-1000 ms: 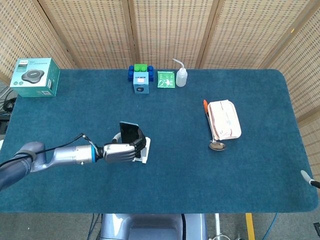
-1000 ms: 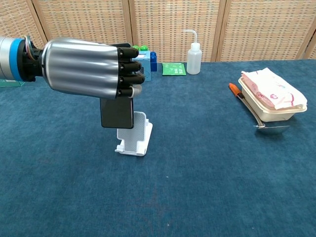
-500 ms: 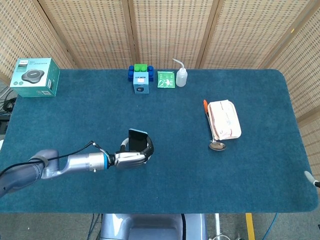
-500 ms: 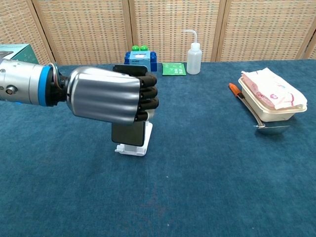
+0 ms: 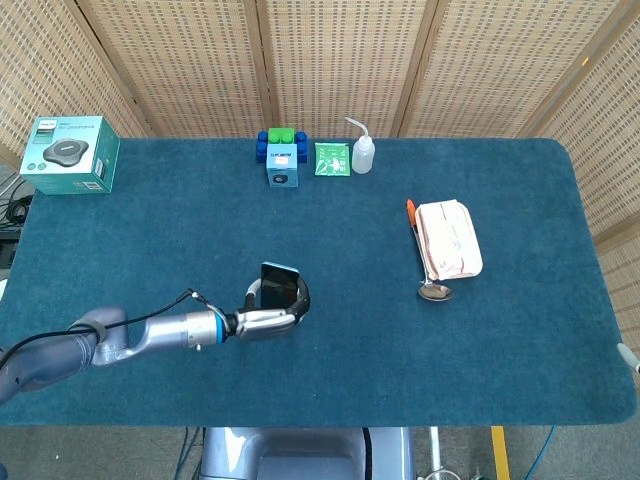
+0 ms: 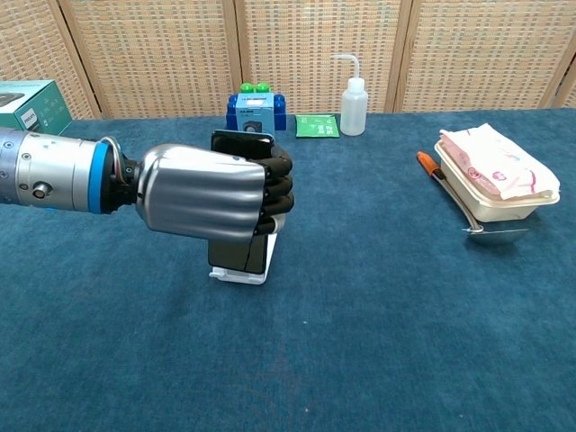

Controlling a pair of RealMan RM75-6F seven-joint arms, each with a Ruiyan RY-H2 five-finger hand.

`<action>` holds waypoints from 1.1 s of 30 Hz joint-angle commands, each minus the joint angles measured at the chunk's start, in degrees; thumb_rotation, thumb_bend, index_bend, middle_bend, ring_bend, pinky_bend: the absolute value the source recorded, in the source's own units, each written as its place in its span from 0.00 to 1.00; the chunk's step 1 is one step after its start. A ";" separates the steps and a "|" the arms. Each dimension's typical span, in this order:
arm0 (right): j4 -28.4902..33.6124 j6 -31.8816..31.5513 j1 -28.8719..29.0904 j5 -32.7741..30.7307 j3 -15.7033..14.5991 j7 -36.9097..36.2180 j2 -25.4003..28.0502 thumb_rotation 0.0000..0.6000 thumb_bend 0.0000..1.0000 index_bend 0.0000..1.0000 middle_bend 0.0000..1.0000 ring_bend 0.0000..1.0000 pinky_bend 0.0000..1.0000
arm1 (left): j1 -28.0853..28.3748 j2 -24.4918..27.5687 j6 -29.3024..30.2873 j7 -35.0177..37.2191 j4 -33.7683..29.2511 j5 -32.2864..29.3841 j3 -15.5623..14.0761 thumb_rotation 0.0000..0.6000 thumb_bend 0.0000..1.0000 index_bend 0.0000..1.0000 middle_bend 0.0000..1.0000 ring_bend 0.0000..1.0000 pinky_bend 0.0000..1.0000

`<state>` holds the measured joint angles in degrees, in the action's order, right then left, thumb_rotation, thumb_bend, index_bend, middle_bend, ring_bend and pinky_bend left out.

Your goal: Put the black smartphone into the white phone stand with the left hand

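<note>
Most of the task looks done: the left hand [image 6: 211, 192] grips the upright black smartphone [image 6: 241, 141] seated against the white phone stand [image 6: 256, 270], release remaining; right hand unseen.

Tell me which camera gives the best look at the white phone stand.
The chest view: the white phone stand shows its base and right edge on the cloth, below the left hand that grips the black smartphone. In the head view, hand and phone cover it almost entirely.
</note>
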<state>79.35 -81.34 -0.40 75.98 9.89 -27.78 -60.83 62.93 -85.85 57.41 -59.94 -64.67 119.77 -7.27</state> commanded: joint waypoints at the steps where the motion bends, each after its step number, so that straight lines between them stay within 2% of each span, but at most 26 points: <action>1: -0.01 -0.05 -0.02 0.07 -0.01 -0.04 0.01 1.00 0.26 0.00 0.00 0.00 0.00 | -0.62 -0.36 -0.65 -1.10 -0.25 -0.55 0.76 1.00 0.06 0.44 0.37 0.46 0.40; 16: 0.28 -0.33 -0.20 0.23 -0.05 -0.17 0.18 1.00 0.26 0.00 0.00 0.00 0.00 | -2.14 -2.18 -2.79 -2.61 -0.13 -1.33 2.01 1.00 0.06 0.44 0.37 0.46 0.40; 20: 0.18 -0.32 -0.26 0.20 -0.03 -0.46 0.24 1.00 0.26 0.00 0.00 0.00 0.00 | -2.44 -2.55 -2.74 -2.20 -0.01 -1.17 1.91 1.00 0.05 0.42 0.31 0.44 0.40; 22: 0.07 -0.30 -0.30 0.14 0.00 -0.76 0.28 1.00 0.26 0.00 0.00 0.00 0.00 | -2.55 -2.63 -2.43 -1.88 0.01 -1.03 1.97 1.00 0.03 0.36 0.23 0.37 0.40; 24: -0.04 -0.25 -0.31 0.11 0.03 -0.94 0.30 1.00 0.26 0.00 0.00 0.00 0.00 | -2.60 -2.60 -2.22 -1.55 -0.05 -1.00 2.10 1.00 0.01 0.22 0.08 0.24 0.40; 27: -0.13 -0.23 -0.32 0.11 0.02 -1.07 0.29 1.00 0.26 0.00 0.00 0.00 0.00 | -2.60 -2.42 -2.26 -1.47 -0.25 -0.92 2.13 1.00 0.00 0.03 0.00 0.07 0.37; 29: -0.19 -0.22 -0.33 0.14 0.01 -1.16 0.29 1.00 0.26 0.00 0.00 0.00 0.00 | -2.57 -2.17 -2.45 -1.41 -0.57 -0.88 2.11 1.00 0.00 0.00 0.00 0.01 0.31; 33: -0.36 -0.19 -0.35 0.23 -0.06 -1.29 0.27 1.00 0.26 0.00 0.00 0.00 0.00 | -2.64 -0.94 -2.72 -1.20 -2.20 -0.91 2.10 1.00 0.00 0.00 0.00 0.00 0.21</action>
<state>79.00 -81.53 -0.75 76.21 9.84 -29.07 -60.55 60.34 -87.20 54.76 -61.15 -66.42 118.85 -5.16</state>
